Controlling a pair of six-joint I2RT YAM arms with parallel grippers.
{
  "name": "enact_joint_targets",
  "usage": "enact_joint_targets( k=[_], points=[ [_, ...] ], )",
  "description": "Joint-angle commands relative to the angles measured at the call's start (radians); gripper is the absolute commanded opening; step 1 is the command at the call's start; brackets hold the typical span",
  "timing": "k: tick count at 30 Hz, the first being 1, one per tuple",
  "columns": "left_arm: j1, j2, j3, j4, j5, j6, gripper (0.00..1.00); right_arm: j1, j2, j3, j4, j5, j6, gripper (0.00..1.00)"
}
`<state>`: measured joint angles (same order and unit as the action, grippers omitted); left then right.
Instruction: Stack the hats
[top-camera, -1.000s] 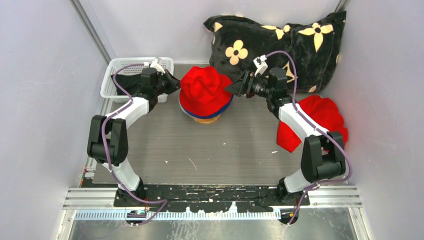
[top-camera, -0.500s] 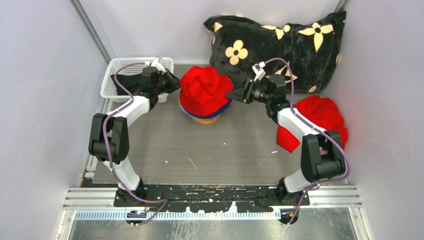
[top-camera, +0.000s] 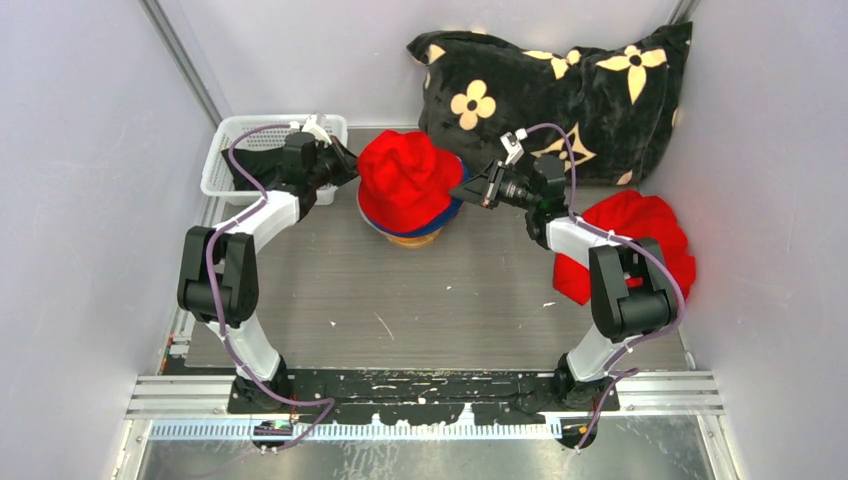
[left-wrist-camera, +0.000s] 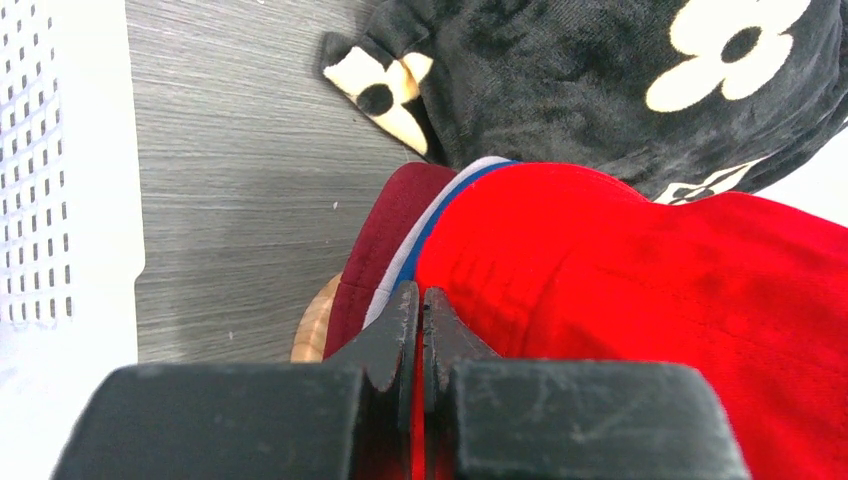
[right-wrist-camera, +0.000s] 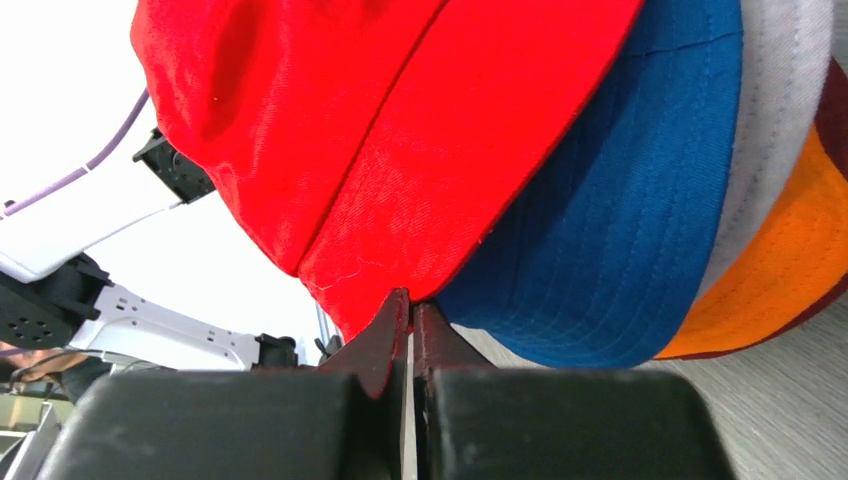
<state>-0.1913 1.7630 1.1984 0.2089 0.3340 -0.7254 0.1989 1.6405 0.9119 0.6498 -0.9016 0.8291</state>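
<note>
The hats stand as one pile mid-table, the red hat on top. In the right wrist view the red hat lies over blue, pale grey, orange and maroon hats. My left gripper is shut on the red hat's left brim; in its wrist view, red cloth shows between the jaws of that gripper. My right gripper is shut at the red brim's right edge, pinching it at the tips. A black hat lies in the basket, partly hidden by the left arm.
A white basket sits at the back left. A black pillow with cream flowers leans against the back wall. A bright red cloth bundle lies at the right, under the right arm. The pile rests on a wooden base.
The right gripper has moved left to the red hat's brim and closed from wide open to shut. The left gripper has stayed shut in place.
</note>
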Motion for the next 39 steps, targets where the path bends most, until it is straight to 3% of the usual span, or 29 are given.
enact_joint_targets(
  k=[1, 6, 19, 39],
  points=[
    [0.004, 0.002, 0.056, 0.016, 0.007, 0.013, 0.0, -0.002, -0.004, -0.021, 0.142, -0.007, 0.054, 0.01],
    [0.003, 0.011, 0.062, 0.018, 0.01, 0.012, 0.0, -0.011, -0.015, -0.053, -0.037, 0.076, -0.08, 0.01],
    [0.003, 0.023, 0.054, 0.027, 0.013, 0.01, 0.0, -0.012, 0.05, -0.129, -0.038, 0.097, -0.111, 0.01],
    [0.004, -0.007, 0.002, 0.033, -0.007, 0.01, 0.0, -0.008, 0.111, -0.107, -0.073, 0.112, -0.148, 0.01]
  ],
)
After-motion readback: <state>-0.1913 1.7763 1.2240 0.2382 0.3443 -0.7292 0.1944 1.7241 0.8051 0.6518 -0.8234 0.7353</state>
